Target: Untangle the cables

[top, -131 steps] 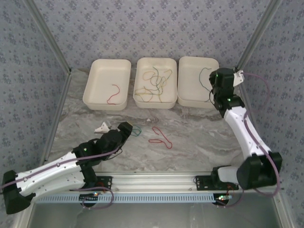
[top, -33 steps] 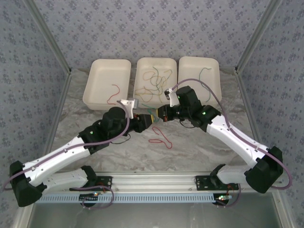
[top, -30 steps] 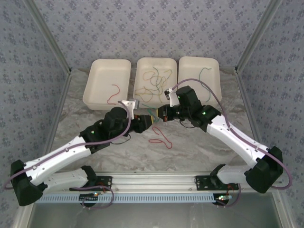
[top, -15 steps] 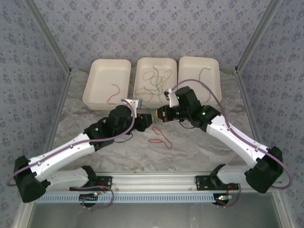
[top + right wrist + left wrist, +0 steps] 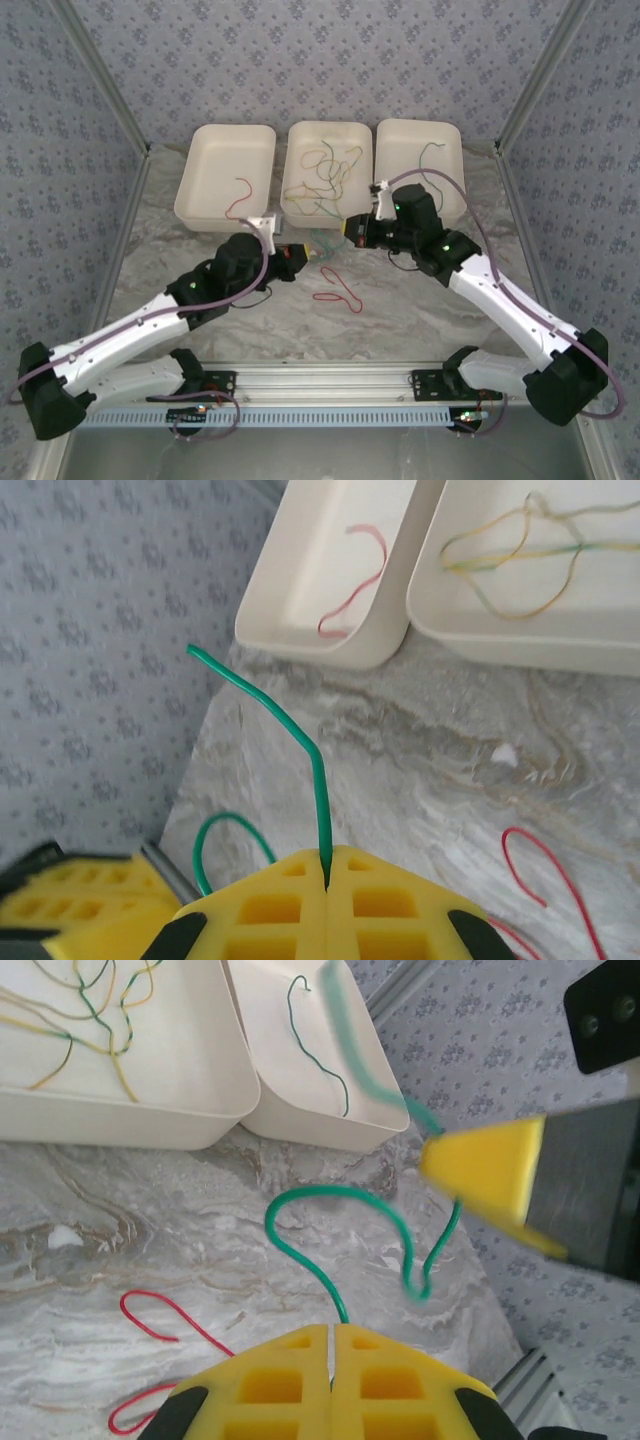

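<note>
A green cable [image 5: 322,241] hangs between my two grippers above the marble table. My left gripper [image 5: 299,256] is shut on one end, and the cable [image 5: 300,1205] curls out from its closed yellow jaws [image 5: 331,1328]. The right gripper [image 5: 352,229] is shut on the other end, where the green cable [image 5: 312,748] sticks up from the closed tips [image 5: 328,854]. A red cable [image 5: 338,290] lies looped on the table below them. In the middle tray [image 5: 361,205] sits a tangle of yellow-olive and green cables [image 5: 322,177].
Three white trays stand in a row at the back. The left tray [image 5: 205,150] holds a red cable [image 5: 238,198] and the right tray [image 5: 400,140] a green cable [image 5: 428,160]. A small white scrap [image 5: 62,1236] lies on the marble. Metal frame posts edge both sides.
The left gripper has closed on the green cable's end. The two grippers have drawn apart, left toward the left and right toward the right and back, the cable hanging loosely between them.
</note>
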Tool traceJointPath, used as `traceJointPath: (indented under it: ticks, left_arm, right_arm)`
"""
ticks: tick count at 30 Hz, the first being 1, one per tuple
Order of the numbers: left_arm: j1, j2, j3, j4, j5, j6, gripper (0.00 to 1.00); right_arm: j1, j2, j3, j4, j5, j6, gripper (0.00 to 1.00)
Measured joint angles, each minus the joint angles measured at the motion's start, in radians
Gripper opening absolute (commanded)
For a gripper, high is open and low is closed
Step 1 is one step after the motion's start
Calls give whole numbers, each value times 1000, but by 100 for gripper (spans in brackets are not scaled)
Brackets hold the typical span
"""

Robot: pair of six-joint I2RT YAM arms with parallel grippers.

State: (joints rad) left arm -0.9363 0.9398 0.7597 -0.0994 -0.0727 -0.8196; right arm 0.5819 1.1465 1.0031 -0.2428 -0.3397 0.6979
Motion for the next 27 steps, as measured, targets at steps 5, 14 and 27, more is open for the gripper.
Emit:
traceJointPath:
  ticks: [5, 14, 27]
  left_arm:
    - [-39, -48, -106, 64, -3, -58, 0]
    - [-167, -47, -174, 163, -37, -72, 0]
    - [-333, 134, -180, 402, -190, -68, 0]
  right_arm:
    - [-32, -30, -40, 138, 42, 116, 0]
    - [-136, -55, -111, 410, 127, 303, 0]
    - [-158, -25, -227, 779, 224, 451, 0]
